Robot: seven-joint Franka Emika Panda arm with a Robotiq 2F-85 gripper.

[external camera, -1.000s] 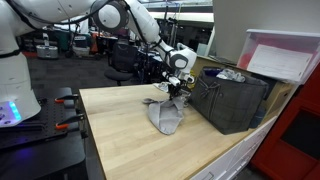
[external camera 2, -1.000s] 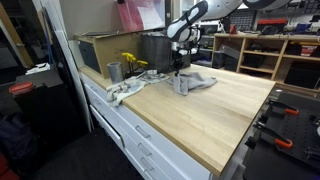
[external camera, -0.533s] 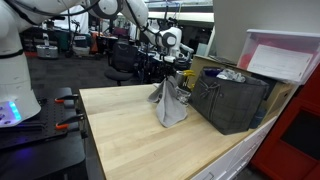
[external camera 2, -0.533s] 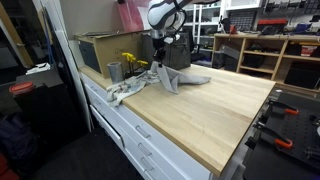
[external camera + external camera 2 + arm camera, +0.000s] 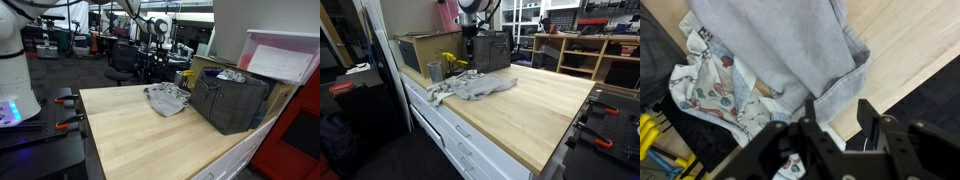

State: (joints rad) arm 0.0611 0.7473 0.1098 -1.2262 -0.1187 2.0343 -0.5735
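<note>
One crumpled grey fabric garment [image 5: 790, 45] lies flat on the pale wooden worktop [image 5: 130, 130], near its far edge and free of the arm; both exterior views show it spread in a loose heap [image 5: 480, 87]. The single black two-fingered claw [image 5: 840, 128] hangs above it with its jaws parted about halfway and nothing between them. In the wrist view the grey garment sits at 12 o'clock from the claw, apart from the fingers [image 5: 810, 125].

One white cloth printed with small red and blue figures [image 5: 705, 85] touches the grey garment at about 9 o'clock. The wrist view shows its pattern plainly, while in an exterior view it is only a pale rumple [image 5: 440, 93] at the counter's edge.

One dark plaid fabric bag [image 5: 232, 100] stands at about 9 o'clock of the garment. The exterior views show one small metal cup [image 5: 434, 71], a yellow object [image 5: 450, 62] beside it whose kind I cannot tell, and one brown cardboard box [image 5: 418, 50] behind them.
</note>
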